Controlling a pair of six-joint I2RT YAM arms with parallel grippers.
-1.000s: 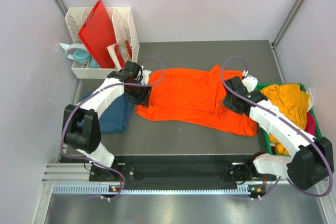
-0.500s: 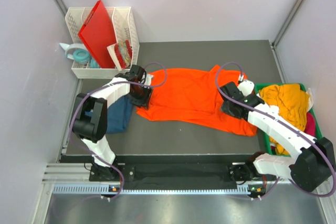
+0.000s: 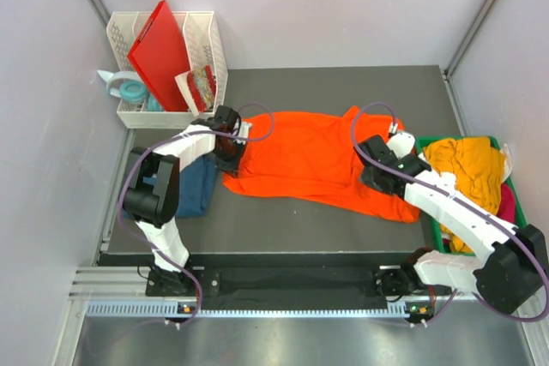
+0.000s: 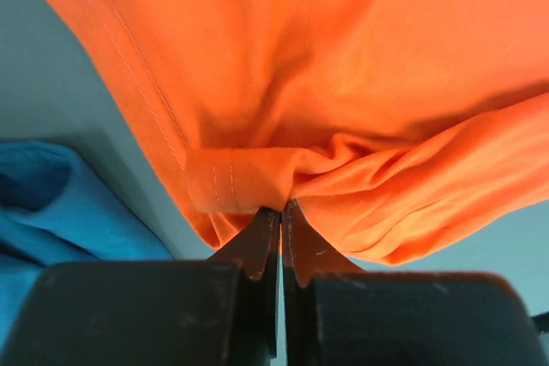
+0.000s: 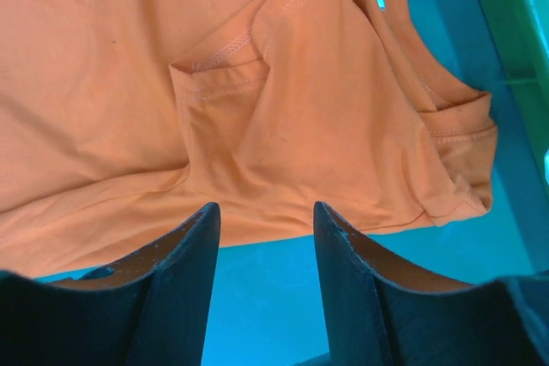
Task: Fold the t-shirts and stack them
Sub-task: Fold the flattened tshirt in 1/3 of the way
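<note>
Cloth is sitting pinched in my left pincer (image 4: 280,212): the jaws are pressing together on a bunched fold at a hemmed corner of the orange t-shirt (image 3: 309,156), which is lying spread across the middle of the table (image 3: 343,92). My right pincer (image 5: 262,222) is hanging with its jaws partway apart, holding nothing. It is hanging above the shirt, just inside its edge, near a sleeve and the collar.

I am judging the left grip to be thin, only a small nip of fabric. If I am pulling hard, the fold could be slipping out, or I may be catching a single layer and dragging the shirt askew. The teal-blue t-shirt (image 4: 51,203) is lying just beside that corner, and a sweep that way could be rumpling it. Should my right pincer be closing where it is hanging, it may be missing the edge and meeting only air.

From above, my own wrists are covering both grasp spots. How many layers I am holding I cannot tell. The mustard-yellow t-shirt (image 3: 467,165) is lying heaped in the green bin (image 3: 431,216), hiding whatever is lying beneath it.
</note>
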